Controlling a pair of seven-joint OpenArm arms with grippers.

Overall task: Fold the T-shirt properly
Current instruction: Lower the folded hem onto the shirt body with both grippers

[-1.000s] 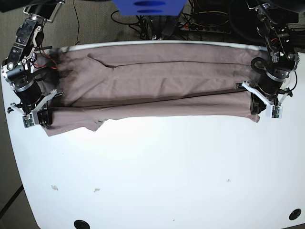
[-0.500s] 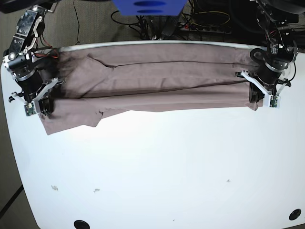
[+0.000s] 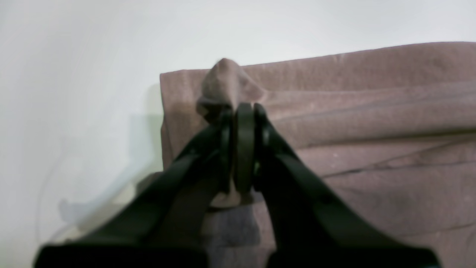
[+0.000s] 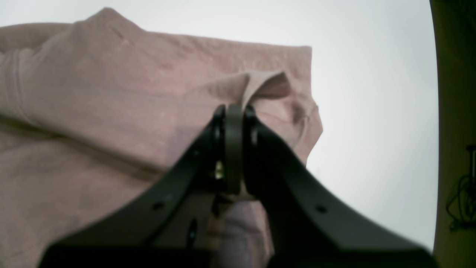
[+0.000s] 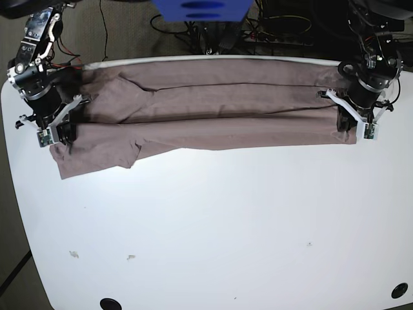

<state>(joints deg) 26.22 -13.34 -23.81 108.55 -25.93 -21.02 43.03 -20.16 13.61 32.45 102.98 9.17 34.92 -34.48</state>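
Observation:
The mauve T-shirt lies stretched in a long band across the far part of the white table, its near edge folded back over itself. My left gripper is shut on the shirt's left end; in the left wrist view the gripper pinches a raised peak of the T-shirt. My right gripper is shut on the shirt's right end; in the right wrist view the gripper clamps a lifted flap of the T-shirt. A sleeve sags toward me at the right.
Cables and a blue box lie on the floor beyond the table's far edge. Two dark holes sit at the table's near corners. The table's right edge runs close to my right arm.
Both grippers have carried the held near edge of the shirt away from me, toward the far edge. The folded band has narrowed and moved back.

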